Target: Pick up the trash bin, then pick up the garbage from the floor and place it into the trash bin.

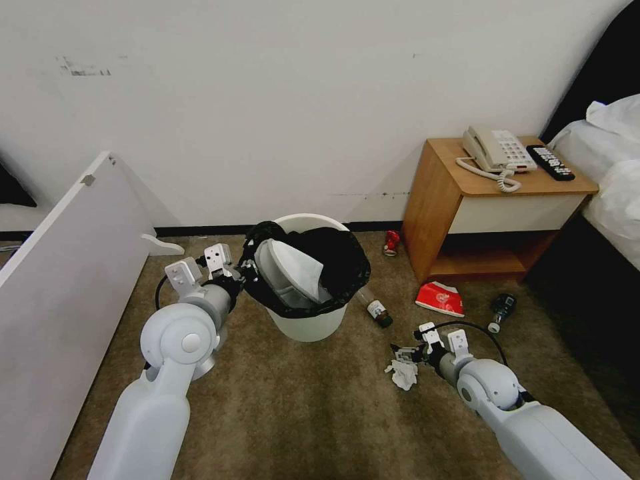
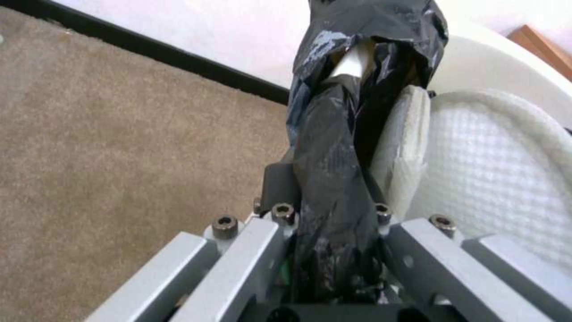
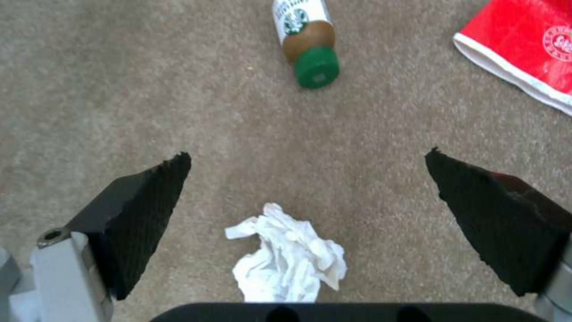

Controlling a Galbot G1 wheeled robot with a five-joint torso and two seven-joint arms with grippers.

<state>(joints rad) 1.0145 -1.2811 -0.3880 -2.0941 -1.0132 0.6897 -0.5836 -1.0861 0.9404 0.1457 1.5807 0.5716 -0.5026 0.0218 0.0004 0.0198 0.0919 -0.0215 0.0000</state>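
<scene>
The left gripper (image 1: 248, 272) clamps the trash bin (image 1: 308, 324) by its bagged rim (keeping it near); the right gripper (image 3: 307, 201), jaws apart, straddles a tissue (image 3: 289, 261) for grasping.

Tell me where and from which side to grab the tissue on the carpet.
Grip the tissue across its crumpled middle, from straight above. It lies loose and low on the carpet, with no edge to get under. The open right gripper already straddles it, so lowering and closing should gather the wad.
</scene>
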